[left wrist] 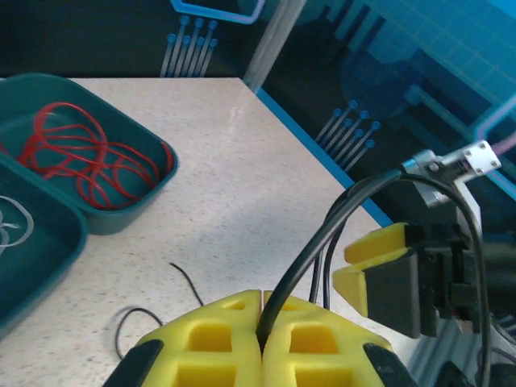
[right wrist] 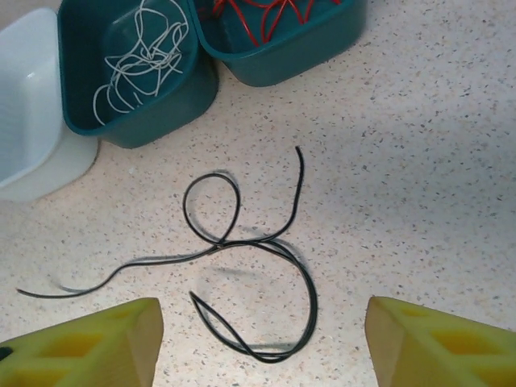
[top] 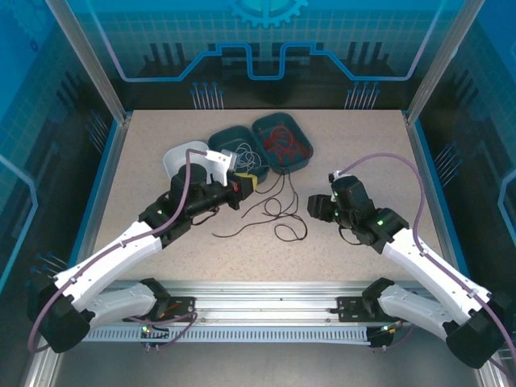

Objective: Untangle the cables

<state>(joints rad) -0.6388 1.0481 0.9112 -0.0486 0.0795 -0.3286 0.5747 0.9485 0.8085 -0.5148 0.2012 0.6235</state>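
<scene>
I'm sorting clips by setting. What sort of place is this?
Probably a robot lab test cell, not a home: a speckled table fenced by aluminium posts and blue printed panels, with arms bolted to a rail at its near edge.

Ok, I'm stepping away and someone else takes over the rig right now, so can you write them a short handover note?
Left gripper: shut on the pinched black cable.
Right gripper: open, above the looped black cable on the table.
Done: red cables lie in one teal bin, whitish cables in the neighbouring teal bin.
To do: the black strands cross over themselves; pull them apart, then probably into the white bin.
</scene>
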